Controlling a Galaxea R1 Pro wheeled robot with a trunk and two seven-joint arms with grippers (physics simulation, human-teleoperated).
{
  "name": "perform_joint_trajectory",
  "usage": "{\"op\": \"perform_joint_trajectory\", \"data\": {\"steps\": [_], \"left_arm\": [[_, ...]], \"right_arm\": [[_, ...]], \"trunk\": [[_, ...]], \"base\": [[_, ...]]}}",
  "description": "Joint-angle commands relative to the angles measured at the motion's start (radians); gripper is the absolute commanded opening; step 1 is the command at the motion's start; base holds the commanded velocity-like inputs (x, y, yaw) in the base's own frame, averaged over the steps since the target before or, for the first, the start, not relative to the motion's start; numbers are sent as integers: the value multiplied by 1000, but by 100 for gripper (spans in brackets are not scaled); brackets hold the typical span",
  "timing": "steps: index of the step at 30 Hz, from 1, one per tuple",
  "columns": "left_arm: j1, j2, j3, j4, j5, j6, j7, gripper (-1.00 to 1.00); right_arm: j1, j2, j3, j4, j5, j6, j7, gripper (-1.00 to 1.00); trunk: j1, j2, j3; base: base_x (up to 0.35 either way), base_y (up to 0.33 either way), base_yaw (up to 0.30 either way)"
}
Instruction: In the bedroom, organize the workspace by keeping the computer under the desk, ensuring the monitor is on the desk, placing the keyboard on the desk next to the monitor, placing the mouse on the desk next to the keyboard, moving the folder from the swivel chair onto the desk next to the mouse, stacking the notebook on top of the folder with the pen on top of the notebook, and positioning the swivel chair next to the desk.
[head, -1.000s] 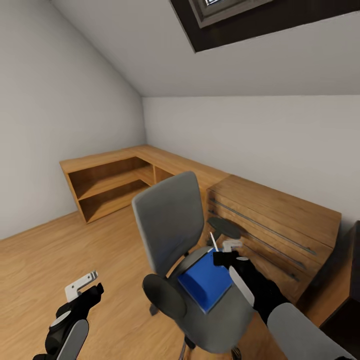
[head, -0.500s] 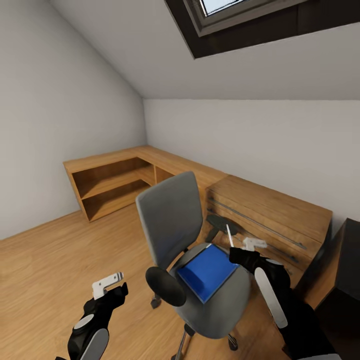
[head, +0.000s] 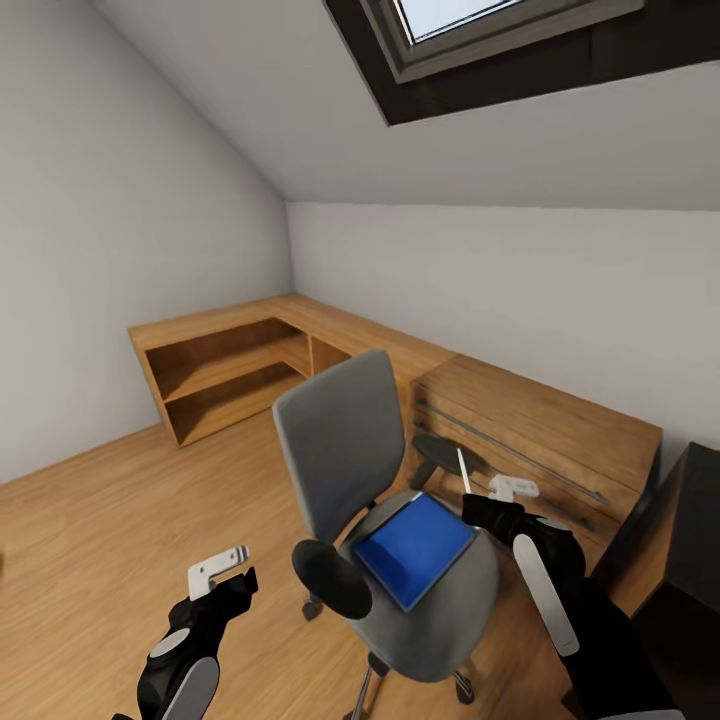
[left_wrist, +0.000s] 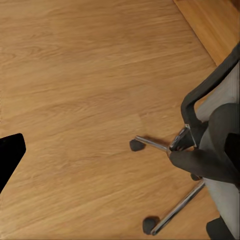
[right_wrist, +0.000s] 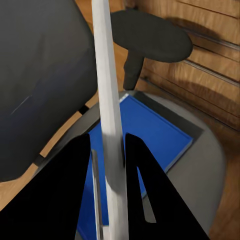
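Note:
The grey swivel chair (head: 338, 445) stands on the floor in front of me, and the bright blue folder (head: 415, 543) lies flat on its seat. My right gripper (head: 488, 507) hovers just past the folder's right edge, shut on the thin white pen (head: 462, 469), which points upward. In the right wrist view the pen (right_wrist: 107, 110) runs between the dark fingers (right_wrist: 67, 192) above the folder (right_wrist: 150, 135). My left gripper (head: 216, 573) hangs open over bare floor, left of the chair's armrest. A black corner of the desk (head: 692, 525) shows at the right. The computer, monitor, keyboard, mouse and notebook are out of view.
A light wooden drawer chest (head: 545, 435) stands against the wall right behind the chair. A low wooden shelf unit (head: 215, 365) fills the far corner. The chair's star base and casters (left_wrist: 165, 190) spread over wooden floor (head: 110, 520), which is open to the left.
My right gripper has carried the pen off the folder, to the right and slightly up. The left gripper has shifted right toward the chair. The view tilted up a little.

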Motion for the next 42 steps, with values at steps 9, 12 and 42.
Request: {"op": "perform_joint_trajectory", "data": {"steps": [9,12,42], "left_arm": [[-1,0,-4,1,8,2,10,100],[-1,0,-3,7,8,2,10,100],[-1,1,-82,31,-2,-9,12,100]], "right_arm": [[-1,-1,-4,2,-11,1,-9,-100],[-1,-1,-28,5,-11,1,-8,-100],[-2,0,-177,114,-12,-6,-9,-100]], "trunk": [[-31,56,32],[-31,56,35],[-31,56,58]], "base": [[0,0,-160],[0,0,-226],[0,-189,-170]]}}
